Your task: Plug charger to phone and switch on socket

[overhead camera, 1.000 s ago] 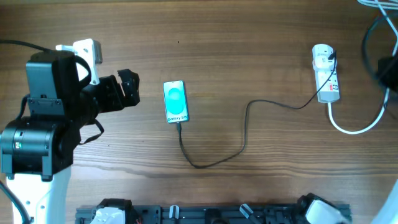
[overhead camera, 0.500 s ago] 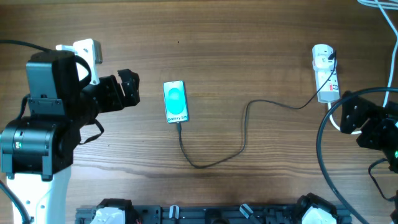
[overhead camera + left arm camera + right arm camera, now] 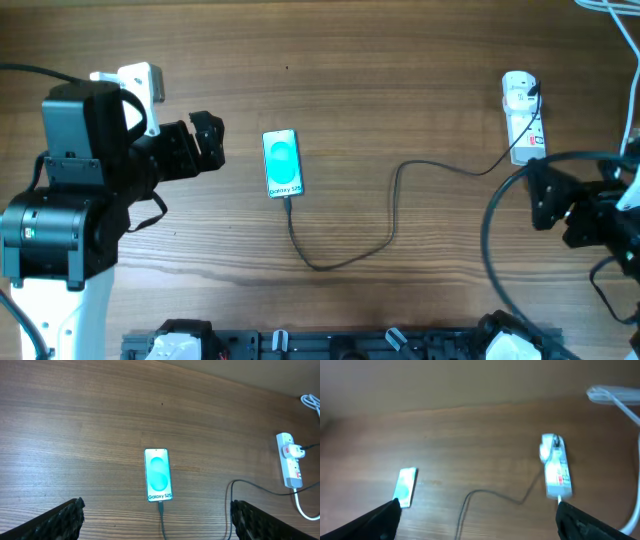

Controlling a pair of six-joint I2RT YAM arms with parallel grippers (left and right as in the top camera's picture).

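The phone (image 3: 281,163) lies flat left of the table's middle, its cyan screen lit. The charger (image 3: 392,225), a thin black cable, meets the phone's bottom edge, loops right and runs up to a plug in the socket (image 3: 523,120), a white strip at the right. My left gripper (image 3: 215,142) stands open just left of the phone; the left wrist view shows the phone (image 3: 158,475) ahead of its fingers (image 3: 65,519). My right gripper (image 3: 537,197) hangs open just below the socket. In the right wrist view the socket (image 3: 555,467) and cable (image 3: 495,492) lie ahead.
The socket's thick white cord (image 3: 302,510) curls off to the right, partly under the right arm. More white cords (image 3: 600,8) lie at the far right corner. A black rail (image 3: 340,345) runs along the front edge. The left arm's bulky base (image 3: 60,220) fills the left side.
The right arm has come in from the far right edge and moved left to a spot below the socket, its jaws now apart. The left arm, phone and cable have not moved.
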